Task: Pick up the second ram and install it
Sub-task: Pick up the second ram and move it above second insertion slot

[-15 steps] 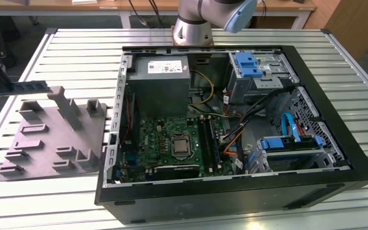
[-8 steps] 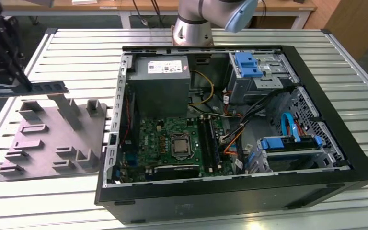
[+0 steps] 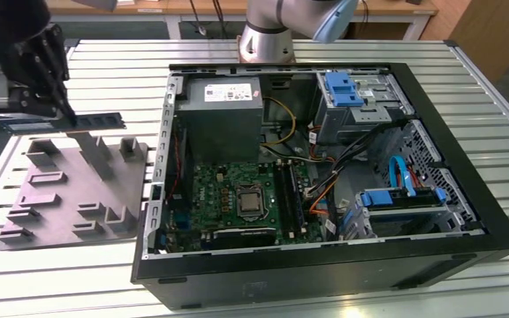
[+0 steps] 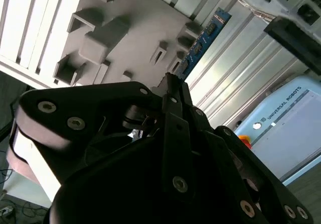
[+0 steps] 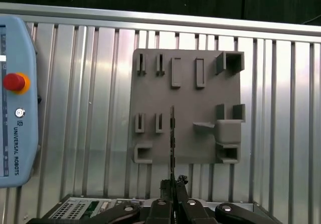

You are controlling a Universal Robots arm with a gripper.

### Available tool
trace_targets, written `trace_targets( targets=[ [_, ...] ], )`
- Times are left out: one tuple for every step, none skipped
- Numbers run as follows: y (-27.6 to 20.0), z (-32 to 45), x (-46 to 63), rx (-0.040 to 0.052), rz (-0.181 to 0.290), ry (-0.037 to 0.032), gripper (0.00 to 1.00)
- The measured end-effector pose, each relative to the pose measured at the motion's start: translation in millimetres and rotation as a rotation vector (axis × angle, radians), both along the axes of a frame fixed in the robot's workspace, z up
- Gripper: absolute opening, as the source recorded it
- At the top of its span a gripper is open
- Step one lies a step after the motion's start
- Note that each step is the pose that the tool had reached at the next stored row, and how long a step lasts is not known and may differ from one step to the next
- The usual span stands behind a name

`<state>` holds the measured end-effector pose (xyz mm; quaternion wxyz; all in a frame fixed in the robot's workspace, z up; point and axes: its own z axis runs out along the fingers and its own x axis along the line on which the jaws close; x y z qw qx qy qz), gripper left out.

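Gripper: black two-finger gripper [image 3: 60,118] at the exterior view's far left, its fingers clamped near the middle of the second ram [image 3: 97,120].
Ram: long flat blue-green circuit strip with black chips, held level and on edge over the fixture; seen edge-on in the first wrist view [image 5: 172,131].
Fixture: grey moulded plate with slots and blocks [image 3: 60,192], lying on the ribbed metal table [image 3: 122,66] just beside the case.
Case: open black computer tower [image 3: 325,265] with a green motherboard [image 3: 228,199] inside, well apart from the ram.
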<state>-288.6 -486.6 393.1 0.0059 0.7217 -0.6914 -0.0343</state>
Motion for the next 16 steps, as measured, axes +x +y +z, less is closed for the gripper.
trace_targets(
  targets=[
    [0.0, -0.1, 4.5, 0.0000, 0.000, 0.0003, 0.14],
    [0.0, -0.2, 9.0, 0.0000, 0.000, 0.0007, 0.14],
    [0.0, -0.4, 13.5, 0.0001, 0.000, 0.0010, 0.14],
    [0.0, -0.4, 18.0, 0.0001, 0.000, 0.0014, 0.14],
    [0.0, -0.4, 22.5, 0.0001, 0.000, 0.0020, 0.14],
    [0.0, -0.4, 27.3, -0.0001, 0.000, 0.0026, 0.14],
    [0.0, -0.6, 31.6, 0.0000, 0.000, 0.0029, 0.14],
    [0.0, -0.7, 35.3, 0.0001, 0.000, 0.0032, 0.14],
    [0.0, -0.8, 39.0, 0.0001, 0.000, 0.0036, 0.14],
    [0.0, -0.9, 42.6, 0.0002, 0.000, 0.0039, 0.14],
    [0.0, -0.9, 46.5, 0.0000, 0.000, 0.0045, 0.14],
    [0.0, -1.0, 50.5, 0.0000, 0.000, 0.0050, 0.14],
    [0.0, -1.1, 54.9, 0.0001, 0.000, 0.0053, 0.14],
    [0.0, -1.2, 59.0, 0.0001, 0.000, 0.0059, 0.14],
    [0.0, -1.3, 63.2, 0.0001, 0.000, 0.0063, 0.14],
    [0.0, -1.3, 67.6, 0.0001, 0.000, 0.0068, 0.14]
  ],
)
